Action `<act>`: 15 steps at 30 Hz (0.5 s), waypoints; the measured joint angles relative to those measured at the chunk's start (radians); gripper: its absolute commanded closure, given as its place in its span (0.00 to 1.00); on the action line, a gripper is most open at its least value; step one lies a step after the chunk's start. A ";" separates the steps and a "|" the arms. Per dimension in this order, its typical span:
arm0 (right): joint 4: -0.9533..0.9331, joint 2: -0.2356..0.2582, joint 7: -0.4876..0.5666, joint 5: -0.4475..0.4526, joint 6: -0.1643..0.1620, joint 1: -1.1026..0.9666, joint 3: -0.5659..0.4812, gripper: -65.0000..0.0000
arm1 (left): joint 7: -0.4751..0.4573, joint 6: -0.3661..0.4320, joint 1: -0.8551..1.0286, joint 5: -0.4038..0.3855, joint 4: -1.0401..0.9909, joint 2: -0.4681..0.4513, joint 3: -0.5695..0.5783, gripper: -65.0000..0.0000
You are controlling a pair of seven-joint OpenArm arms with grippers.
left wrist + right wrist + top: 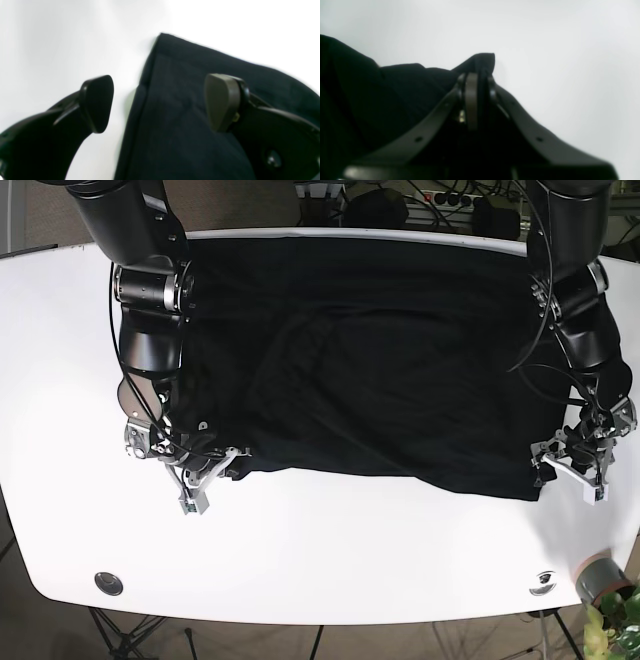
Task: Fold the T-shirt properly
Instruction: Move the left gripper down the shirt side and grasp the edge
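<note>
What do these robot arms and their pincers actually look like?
Both arms are thick black tubes with silver joint rings and thin black cables along them. The left gripper has curved black fingers with flat teardrop pads; the right gripper looks alike, with silvery-white bracket parts.

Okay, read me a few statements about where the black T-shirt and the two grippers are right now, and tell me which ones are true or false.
1. The right gripper is shut on a corner of the T-shirt. True.
2. The left gripper is clamped on cloth. False: its jaws stand open, straddling the shirt's edge.
3. The T-shirt is black. True.
4. The shirt lies folded into a small square. False: it is spread wide across the white table.
5. Both grippers are at the shirt's near edge. True.
</note>
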 measured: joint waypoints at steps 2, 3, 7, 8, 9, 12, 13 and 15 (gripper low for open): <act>-0.001 0.002 -0.003 -0.003 -0.001 0.000 0.003 0.93 | -0.056 0.006 -0.019 0.008 -0.076 -0.011 0.015 0.18; -0.001 0.004 -0.002 -0.004 -0.001 0.000 0.003 0.93 | -0.074 0.010 -0.024 0.011 -0.101 -0.013 0.020 0.18; -0.001 0.004 -0.004 -0.005 0.000 0.000 0.002 0.93 | -0.105 0.037 -0.031 0.011 -0.156 -0.010 0.030 0.17; -0.001 0.004 -0.003 -0.005 0.000 0.000 0.002 0.93 | -0.114 0.051 -0.031 0.011 -0.161 -0.006 0.030 0.16; 0.000 0.004 -0.003 -0.005 0.000 -0.003 0.003 0.93 | -0.119 0.059 -0.032 0.011 -0.162 -0.004 0.030 0.15; 0.000 0.006 0.000 0.000 0.000 -0.011 0.003 0.93 | -0.119 0.059 -0.035 0.010 -0.162 -0.005 0.030 0.13; 0.000 0.006 0.005 0.003 0.002 -0.015 0.004 0.93 | -0.119 0.059 -0.036 0.010 -0.162 -0.007 0.030 0.13; 0.000 0.006 0.010 0.003 0.003 -0.017 0.005 0.93 | -0.120 0.061 -0.037 0.010 -0.162 -0.008 0.030 0.14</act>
